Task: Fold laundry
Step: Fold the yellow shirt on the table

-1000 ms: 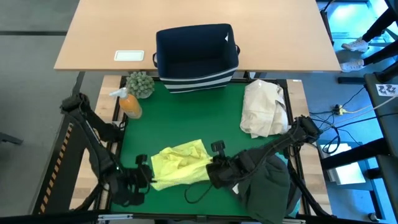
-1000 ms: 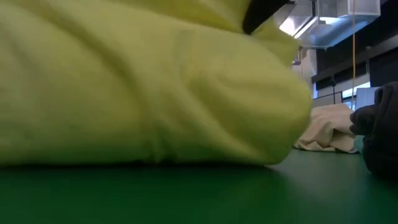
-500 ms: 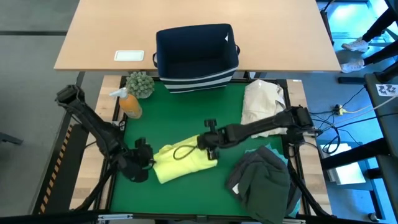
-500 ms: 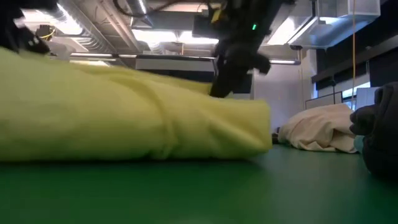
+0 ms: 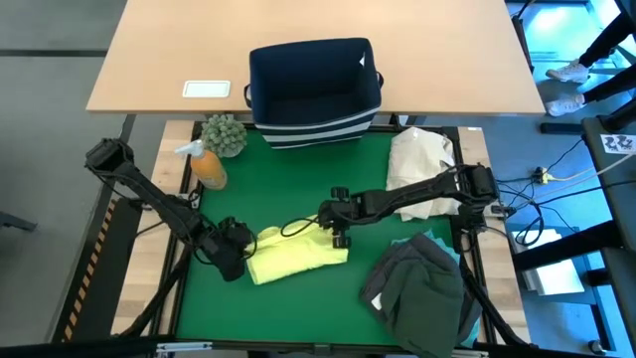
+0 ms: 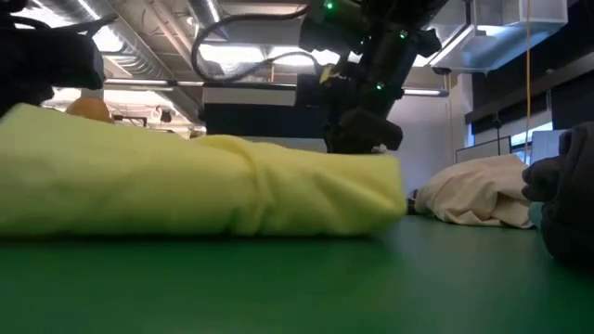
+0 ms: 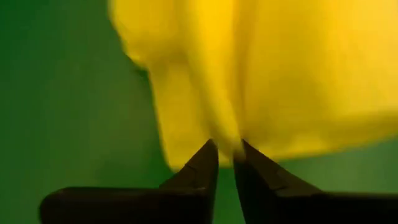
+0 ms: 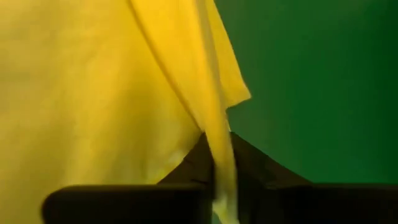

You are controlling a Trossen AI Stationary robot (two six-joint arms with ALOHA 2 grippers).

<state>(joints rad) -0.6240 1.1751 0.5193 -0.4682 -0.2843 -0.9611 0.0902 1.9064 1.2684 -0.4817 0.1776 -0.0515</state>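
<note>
Since a second ago the yellow-green shirt (image 5: pixel 296 256) has gone from a loose crumple near the mat's front edge to a flatter, folded slab lying a little further in on the green mat (image 5: pixel 298 179); both arms have drawn back from the front, the right one moving back and down with the shirt's right side; the left gripper (image 5: pixel 241 251) now sits at the shirt's left end, its fingers (image 7: pixel 199 171) standing a narrow gap apart with a fold of yellow cloth running down between the tips; the right gripper (image 5: pixel 336 225) rests at the shirt's upper right edge, its fingers (image 8: pixel 255 171) close together with a strip of yellow hem hanging between them; whether either grip is firm cannot be told; in the low view the shirt lies as a long, low roll across the mat; a charcoal and dark olive pile (image 5: pixel 422 288) with a sliver of turquoise (image 5: pixel 415 242) lies at the mat's front right corner, apart from the shirt; the cream bundle (image 5: pixel 419 171) sits at the right edge; the navy bin (image 5: pixel 314 91) stands at the far side.
</note>
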